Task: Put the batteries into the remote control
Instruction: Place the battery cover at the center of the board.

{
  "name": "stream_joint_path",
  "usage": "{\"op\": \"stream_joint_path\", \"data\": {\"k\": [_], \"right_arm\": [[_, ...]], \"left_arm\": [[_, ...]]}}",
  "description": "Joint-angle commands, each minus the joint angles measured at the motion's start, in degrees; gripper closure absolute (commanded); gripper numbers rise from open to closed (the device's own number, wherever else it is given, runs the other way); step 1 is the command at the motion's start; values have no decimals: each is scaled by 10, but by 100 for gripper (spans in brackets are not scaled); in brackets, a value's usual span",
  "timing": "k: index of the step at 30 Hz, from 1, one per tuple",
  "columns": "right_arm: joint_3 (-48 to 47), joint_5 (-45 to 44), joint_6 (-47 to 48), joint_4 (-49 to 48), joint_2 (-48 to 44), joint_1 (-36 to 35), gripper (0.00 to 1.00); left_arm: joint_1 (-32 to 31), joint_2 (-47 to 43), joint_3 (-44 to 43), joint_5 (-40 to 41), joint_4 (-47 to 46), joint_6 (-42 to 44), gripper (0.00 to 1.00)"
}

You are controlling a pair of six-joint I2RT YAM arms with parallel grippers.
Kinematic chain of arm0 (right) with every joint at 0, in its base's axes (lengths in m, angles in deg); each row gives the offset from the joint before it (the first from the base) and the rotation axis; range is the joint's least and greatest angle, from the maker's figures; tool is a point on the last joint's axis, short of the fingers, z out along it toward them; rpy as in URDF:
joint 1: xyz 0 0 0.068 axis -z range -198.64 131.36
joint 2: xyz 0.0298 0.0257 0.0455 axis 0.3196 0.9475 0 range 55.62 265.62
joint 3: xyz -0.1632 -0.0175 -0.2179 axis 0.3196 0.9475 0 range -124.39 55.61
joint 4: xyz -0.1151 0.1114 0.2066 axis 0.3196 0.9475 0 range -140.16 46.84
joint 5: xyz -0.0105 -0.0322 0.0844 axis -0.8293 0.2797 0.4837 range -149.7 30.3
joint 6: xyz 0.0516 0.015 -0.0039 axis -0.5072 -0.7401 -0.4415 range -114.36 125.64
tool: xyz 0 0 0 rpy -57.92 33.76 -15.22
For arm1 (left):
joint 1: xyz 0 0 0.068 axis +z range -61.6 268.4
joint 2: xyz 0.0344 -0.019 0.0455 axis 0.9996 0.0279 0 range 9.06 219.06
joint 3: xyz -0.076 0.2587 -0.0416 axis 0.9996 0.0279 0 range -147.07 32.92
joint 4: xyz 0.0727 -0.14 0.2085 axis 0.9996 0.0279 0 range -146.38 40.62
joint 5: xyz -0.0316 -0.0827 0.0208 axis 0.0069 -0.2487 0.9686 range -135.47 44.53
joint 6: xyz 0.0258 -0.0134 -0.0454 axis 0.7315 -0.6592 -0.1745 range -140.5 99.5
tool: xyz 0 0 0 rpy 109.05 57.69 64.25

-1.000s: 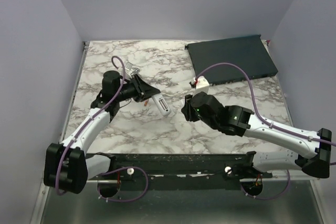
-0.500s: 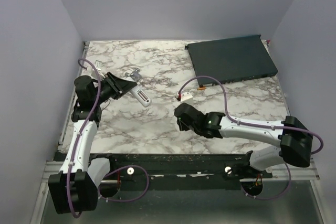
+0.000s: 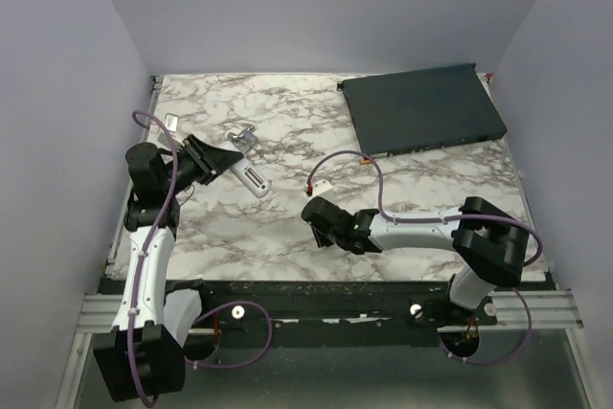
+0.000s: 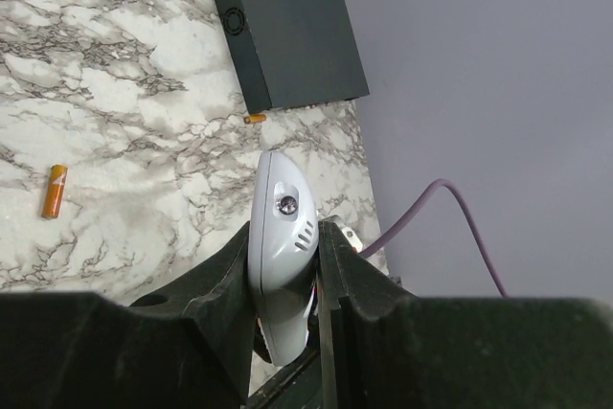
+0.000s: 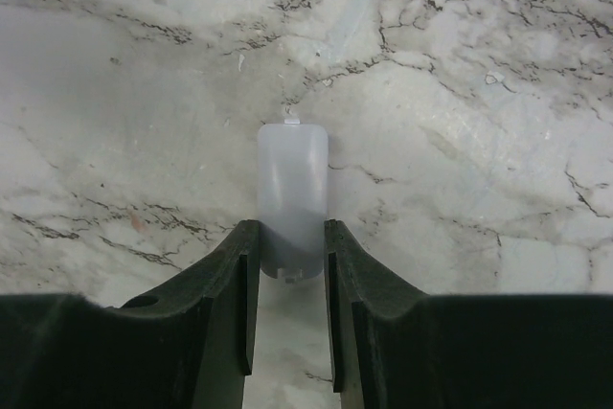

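Left wrist view: the left claw (image 4: 285, 229) is pressed onto the remote (image 4: 281, 256), one finger on each long edge, with the white body lifted clear of the bench (image 4: 115, 74). Two batteries lie loose on the marble. One battery (image 4: 54, 191) is out in the open, and a second battery (image 4: 255, 119) lies just beside the edge of the dark box (image 4: 278, 26). From above, the remote hangs left of centre and the box sits at the far right.

Right wrist view: the right claw (image 5: 290, 261) pinches a small pale grey cover (image 5: 292, 193) by its two sides. I cannot tell whether the cover touches the marble or hangs just above it. This claw is near the middle of the bench, on the near side.

The step in hand looks like parting with the cover so that this claw is free to fetch a battery. To do it well:
- Lay the cover flat on bare marble, well apart from both batteries.
- Spread the fingers only a little, then rise straight up so the light piece is not dragged or flicked.
- Hold the remote steady in the left claw, without squeezing harder.

The battery recess is visible from above, facing up.
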State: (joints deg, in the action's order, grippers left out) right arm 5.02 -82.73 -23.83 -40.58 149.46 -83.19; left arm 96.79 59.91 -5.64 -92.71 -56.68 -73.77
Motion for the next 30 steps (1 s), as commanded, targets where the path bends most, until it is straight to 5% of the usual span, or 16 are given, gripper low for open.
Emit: {"op": "stream_joint_path", "data": {"k": [1, 10, 20, 30], "right_arm": [[4, 8, 6, -20, 24, 0, 66], [-9, 2, 13, 5, 37, 0, 41], [-75, 0, -19, 7, 43, 12, 39], [-309, 25, -71, 37, 204, 48, 44]], "left_arm": [[14, -11, 2, -24, 2, 10, 100], [24, -15, 10, -32, 1, 6, 100], [75, -7, -15, -33, 50, 4, 100], [114, -54, -38, -2, 87, 13, 100]]}}
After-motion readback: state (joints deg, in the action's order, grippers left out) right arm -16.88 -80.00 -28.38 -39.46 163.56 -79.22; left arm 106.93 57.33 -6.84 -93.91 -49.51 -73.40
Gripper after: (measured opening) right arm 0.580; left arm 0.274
